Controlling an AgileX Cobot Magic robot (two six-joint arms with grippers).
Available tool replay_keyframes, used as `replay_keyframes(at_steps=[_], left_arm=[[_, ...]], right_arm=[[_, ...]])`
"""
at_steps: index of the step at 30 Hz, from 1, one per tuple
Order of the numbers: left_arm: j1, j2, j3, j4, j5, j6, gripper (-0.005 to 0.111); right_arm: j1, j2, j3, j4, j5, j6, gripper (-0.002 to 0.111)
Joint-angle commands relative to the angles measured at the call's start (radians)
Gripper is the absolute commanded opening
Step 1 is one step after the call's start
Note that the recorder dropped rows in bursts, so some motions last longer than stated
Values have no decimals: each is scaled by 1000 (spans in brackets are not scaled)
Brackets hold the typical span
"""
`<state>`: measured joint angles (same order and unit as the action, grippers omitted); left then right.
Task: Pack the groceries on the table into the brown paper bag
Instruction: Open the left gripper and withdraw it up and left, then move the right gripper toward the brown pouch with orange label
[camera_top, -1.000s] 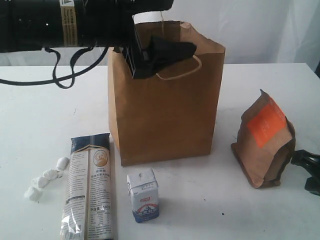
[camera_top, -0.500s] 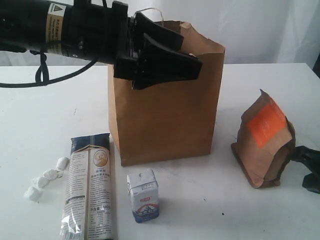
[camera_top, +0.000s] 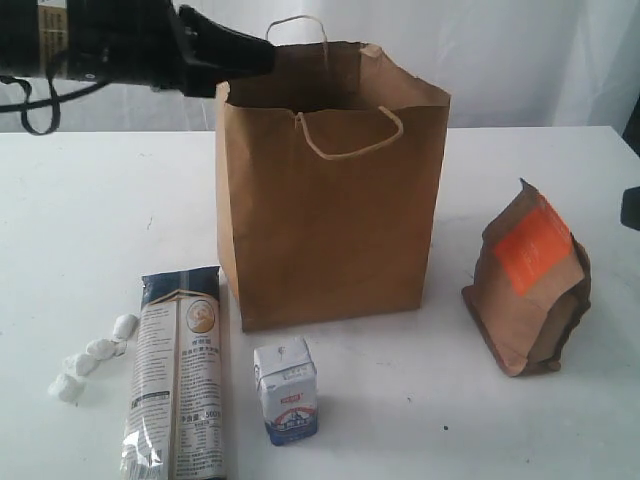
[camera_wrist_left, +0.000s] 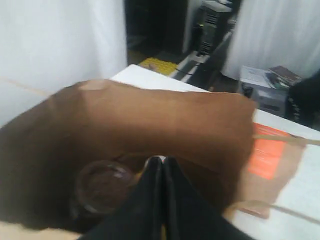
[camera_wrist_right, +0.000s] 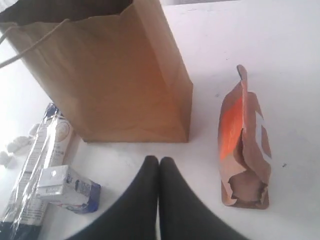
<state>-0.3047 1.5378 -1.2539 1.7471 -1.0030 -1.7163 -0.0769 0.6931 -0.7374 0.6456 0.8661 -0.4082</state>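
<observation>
Brown paper bag (camera_top: 330, 210) stands upright on the white table (camera_top: 100, 220), mouth open. It is kraft paper, boxy, with creased sides and a ragged top rim. Pale twisted cord handles (camera_top: 350, 150): one droops over the front face, one sticks up at the back.

Inside the bag, the left wrist view shows one jar (camera_wrist_left: 102, 185) deep at the bottom. It has a round top and looks glassy. The view is blurred, so I cannot tell the lid colour. A white-topped thing with some orange-yellow shows beside the jar. Anything else in there is hidden in shadow.

Left gripper (camera_wrist_left: 162, 162) is at the bag's top rim on the left side, pointing at the mouth. Its black fingers are pressed flat together and hold nothing. Right gripper (camera_wrist_right: 159, 162) is well off to the right, past the brown pouch. Its fingers are tight together and empty.

Still out on the table:
- Orange-labelled brown pouch (camera_top: 530, 285), right of the bag and apart from it. It is crinkled paper, stands upright leaning a bit, and has a crimped top seam.
- Small white-blue carton (camera_top: 287, 390), just in front of the bag. It is a small upright box with a flat top.
- Long noodle packet (camera_top: 180, 370), at the bag's front left. It lies flat, is glossy plastic with a dark top band, and its upper end is near the bag's base corner.
- White wrapped sweets (camera_top: 92, 355), left of the packet and farther from the bag. They are small lumpy pieces in a loose curved row.
</observation>
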Motion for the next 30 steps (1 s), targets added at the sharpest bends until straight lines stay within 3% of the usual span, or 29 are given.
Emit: replay_keyframes(at_steps=[1,3,4,6,14,19,21,27,30], left_arm=[[164,-20,-4,-3,60,-94,0],[261,-33,-4,-3,103,-162,0],[325,-38,-4,-3,151,-294,0],[396,-42,-2,-3,208,-404,0],[576,-75,129,-3,448,-404,0],[621,-120,324,-3,633,-404,0],[621,-140,418,-3,715,-404,0],[621,-228,648,-3,813,-318,0],[619,-305,722,-3,856,-337,0]], right_arm=[[0,-16,-8,4,36,-70,0],[0,-16,-8,2,36,-70,0],[0,-16,-8,-4,36,-70,0],[0,-16,-8,-22,36,-70,0],[0,-16,-8,-153,-55,-58,0],[0,-16,-8,-308,-90,-17,0],[0,-16,-8,-499,-137,64,0],[0,-2,-8,-1292,-138,663,0],[0,10,-8,-1352,-43,783,0]])
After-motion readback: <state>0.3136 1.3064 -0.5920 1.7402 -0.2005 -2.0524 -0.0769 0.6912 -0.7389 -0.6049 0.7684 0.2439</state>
